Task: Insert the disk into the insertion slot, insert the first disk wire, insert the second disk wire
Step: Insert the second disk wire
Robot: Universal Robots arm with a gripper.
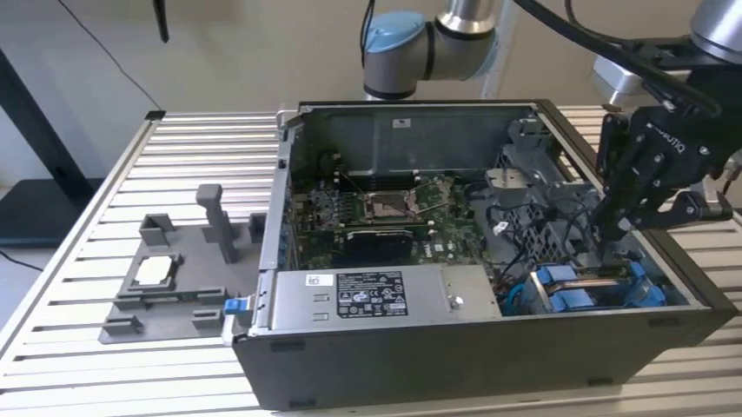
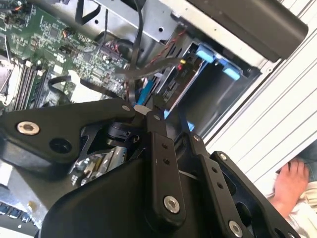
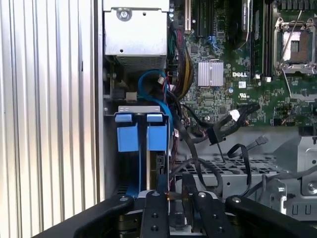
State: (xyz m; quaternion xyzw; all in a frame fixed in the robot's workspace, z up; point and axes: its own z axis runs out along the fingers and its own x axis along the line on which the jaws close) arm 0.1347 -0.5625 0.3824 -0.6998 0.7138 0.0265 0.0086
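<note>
Start at your end effector [image 2: 141,106]. It is part open, with nothing seen held between the tips. In the exterior view it hangs inside the open computer case [image 1: 487,365], at the exterior view's right, just above the inner end of the drive bay.

Just beyond the tips sits the disk [image 3: 157,136]. It stands on edge in the insertion slot [image 3: 132,108], with its blue carrier tabs at the slot's mouth. By the look of it, the first step is done.

This is the relation to mind. The disk's long axis runs straight away from the end effector, from the end nearest you out to the blue tabs. You are therefore over the end opposite the tabs. I judge this to be the end where the wires plug in, though the sockets themselves are hidden.

A blue cable [image 3: 148,84] loops past the tabs. A loose black wire with a plug [image 3: 218,131] lies just beside the bay, over the perforated grey metal, and is not plugged into anything.

Farther out, in line with the disk, is the grey power-supply box [image 3: 134,29], and beside it the motherboard [image 3: 233,64].

Outside the case, a grey fixture [image 1: 174,278] rests on the slatted counter [image 1: 208,139], well apart from your work.
</note>
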